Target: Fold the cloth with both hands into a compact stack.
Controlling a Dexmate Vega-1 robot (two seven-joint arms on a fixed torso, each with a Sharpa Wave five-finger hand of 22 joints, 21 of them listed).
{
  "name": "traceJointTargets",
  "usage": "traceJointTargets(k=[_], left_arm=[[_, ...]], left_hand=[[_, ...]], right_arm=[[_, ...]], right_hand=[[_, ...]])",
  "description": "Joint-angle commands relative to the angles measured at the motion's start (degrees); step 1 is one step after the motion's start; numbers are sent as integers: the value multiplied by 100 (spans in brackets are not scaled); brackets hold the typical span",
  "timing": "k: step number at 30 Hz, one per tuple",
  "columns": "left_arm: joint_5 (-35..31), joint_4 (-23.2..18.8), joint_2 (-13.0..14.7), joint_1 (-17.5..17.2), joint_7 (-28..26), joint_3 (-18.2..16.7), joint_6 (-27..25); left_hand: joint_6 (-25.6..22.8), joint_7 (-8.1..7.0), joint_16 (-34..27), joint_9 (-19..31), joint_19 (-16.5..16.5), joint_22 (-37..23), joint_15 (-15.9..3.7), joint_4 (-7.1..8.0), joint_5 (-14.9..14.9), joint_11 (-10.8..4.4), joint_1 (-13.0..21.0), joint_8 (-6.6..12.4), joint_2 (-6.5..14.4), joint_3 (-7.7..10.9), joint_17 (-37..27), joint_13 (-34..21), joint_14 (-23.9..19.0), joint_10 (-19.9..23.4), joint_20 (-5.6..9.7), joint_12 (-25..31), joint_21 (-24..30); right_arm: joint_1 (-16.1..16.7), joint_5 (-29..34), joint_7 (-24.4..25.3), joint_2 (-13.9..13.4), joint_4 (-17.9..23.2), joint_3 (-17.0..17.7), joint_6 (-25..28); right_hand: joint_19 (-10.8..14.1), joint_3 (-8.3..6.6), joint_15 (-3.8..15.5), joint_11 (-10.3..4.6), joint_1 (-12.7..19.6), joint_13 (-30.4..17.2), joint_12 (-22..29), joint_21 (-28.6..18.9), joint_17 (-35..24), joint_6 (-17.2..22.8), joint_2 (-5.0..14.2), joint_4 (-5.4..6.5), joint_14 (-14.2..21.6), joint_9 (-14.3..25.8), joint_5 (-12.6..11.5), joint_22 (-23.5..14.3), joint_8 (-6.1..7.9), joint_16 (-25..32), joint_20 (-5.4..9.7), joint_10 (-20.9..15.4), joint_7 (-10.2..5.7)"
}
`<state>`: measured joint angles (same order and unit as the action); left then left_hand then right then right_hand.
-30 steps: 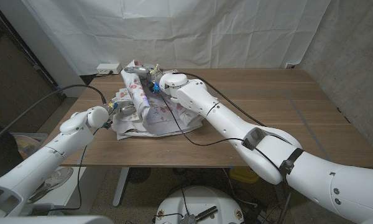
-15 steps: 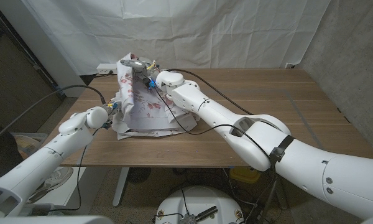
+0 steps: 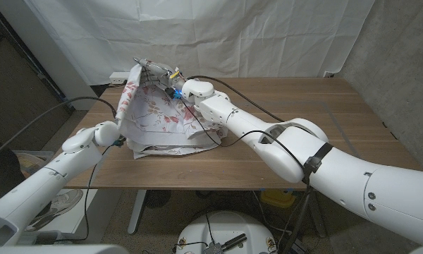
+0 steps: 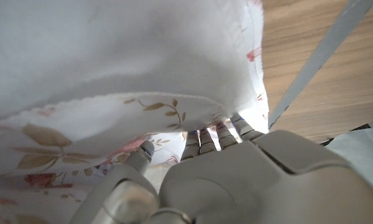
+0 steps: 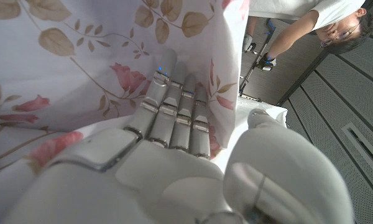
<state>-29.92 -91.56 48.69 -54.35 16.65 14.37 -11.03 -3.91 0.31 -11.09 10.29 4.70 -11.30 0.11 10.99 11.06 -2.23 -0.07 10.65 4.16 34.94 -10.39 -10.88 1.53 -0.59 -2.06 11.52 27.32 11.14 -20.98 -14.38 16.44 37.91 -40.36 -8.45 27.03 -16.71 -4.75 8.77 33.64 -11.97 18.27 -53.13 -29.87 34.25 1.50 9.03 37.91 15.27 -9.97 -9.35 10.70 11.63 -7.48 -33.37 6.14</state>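
Observation:
The white cloth with red flowers and brown leaves [image 3: 158, 113] hangs stretched up from the table's left part, its lower folds bunched on the wood. My right hand [image 3: 157, 70] holds its raised top edge above the table's far left. In the right wrist view, that hand [image 5: 174, 124] has its fingers against the cloth [image 5: 81, 56] and its thumb on the other side of the edge. At the table's left side, my left hand [image 3: 111, 132] is open under the cloth's lower left edge. In the left wrist view, its fingers [image 4: 202, 140] reach under the cloth [image 4: 143, 56].
The wooden table [image 3: 303, 134] stretches bare to the right of the cloth. A white box [image 3: 122, 76] sits at the far left corner. A black cable [image 3: 240, 159] loops over the table by my right arm. A person [image 5: 311, 25] is visible in the right wrist view.
My right hand has lifted the cloth's edge higher and toward the far left, so the bunched cloth now hangs spread out. My left hand has stayed at the lower left edge.

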Motion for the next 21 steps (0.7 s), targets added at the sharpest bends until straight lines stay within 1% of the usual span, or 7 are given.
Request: traceJointTargets(k=[1, 4, 13, 16, 17, 19, 21], left_arm=[[72, -613, 107, -515, -462, -687, -333], [79, -808, 101, -708, -625, -924, -458], [-12, -1323, 92, -1198, -881, -1428, -744], [-81, -1474, 50, -1338, -974, -1571, -840], [-142, -1631, -28, -1500, -1130, -1743, -955], [-188, -1684, -98, -1583, -1248, -1843, -965], [-327, -1783, -404, -1793, -1820, -2098, -1016]], left_hand=[[-77, -16, -30, 13, -51, 17, 2, -6, 52, -3, 31, 46, 626, 6, -15, -3, -52, 63, -13, 59, -1], [-90, -17, -35, 13, -70, 18, 13, -10, 53, 2, 36, 47, 626, 11, -13, -2, -76, 84, -15, 65, 4], [-104, -19, -39, 12, -99, 20, 25, -19, 54, -1, 48, 45, 624, 22, -9, -1, -113, 113, -21, 72, 11], [-106, -21, -36, 11, -103, 20, 23, -20, 54, 0, 50, 43, 622, 24, -9, -1, -114, 119, -23, 73, 12], [-105, -21, -36, 11, -104, 20, 21, -21, 54, -3, 50, 43, 621, 25, -8, -1, -114, 120, -22, 73, 12], [-96, -24, -33, 11, -102, 21, 16, -23, 54, -4, 52, 37, 616, 26, -8, -1, -114, 110, -33, 67, 10], [-82, -27, -27, 10, -89, 22, 29, -32, 51, -16, 56, 29, 595, 23, -6, 0, -111, 83, -43, 55, 2]], right_arm=[[-384, -108, -856, 87, -974, 211, -585], [-422, -80, -933, 85, -1052, 233, -661], [-460, -64, -1087, 54, -1131, 312, -686], [-475, -64, -1110, 61, -1179, 334, -693], [-507, -41, -1109, 66, -1240, 324, -709], [-536, -39, -1125, 87, -1309, 337, -723], [-640, -21, -1144, 146, -1501, 329, -696]], right_hand=[[-281, 241, -131, 15, -520, -7, -209, 325, 80, -268, -42, 47, -377, -95, -49, -15, -15, -38, -207, 228, 22], [-423, 367, -182, 19, -754, -5, -306, 487, 128, -419, -107, 45, -539, -144, -71, -15, -23, -45, -242, 334, 44], [-617, 540, -223, 32, -1068, -5, -422, 710, 193, -538, -200, 42, -777, -203, -109, -18, -2, -58, -297, 452, 37], [-710, 677, -226, 55, -1309, -6, -481, 851, 239, -575, -276, 50, -868, -239, -148, -21, 17, -39, -415, 494, 49], [-732, 702, -228, 41, -1357, -6, -490, 881, 249, -582, -284, 51, -903, -246, -156, -22, 21, -43, -435, 497, 48], [-750, 731, -218, 35, -1418, -6, -504, 917, 262, -589, -290, 53, -959, -256, -168, -23, 25, -51, -451, 506, 44], [-794, 763, -213, 38, -1488, -6, -527, 970, 279, -592, -293, 53, -1030, -266, -181, -24, 33, -61, -453, 532, 44]])
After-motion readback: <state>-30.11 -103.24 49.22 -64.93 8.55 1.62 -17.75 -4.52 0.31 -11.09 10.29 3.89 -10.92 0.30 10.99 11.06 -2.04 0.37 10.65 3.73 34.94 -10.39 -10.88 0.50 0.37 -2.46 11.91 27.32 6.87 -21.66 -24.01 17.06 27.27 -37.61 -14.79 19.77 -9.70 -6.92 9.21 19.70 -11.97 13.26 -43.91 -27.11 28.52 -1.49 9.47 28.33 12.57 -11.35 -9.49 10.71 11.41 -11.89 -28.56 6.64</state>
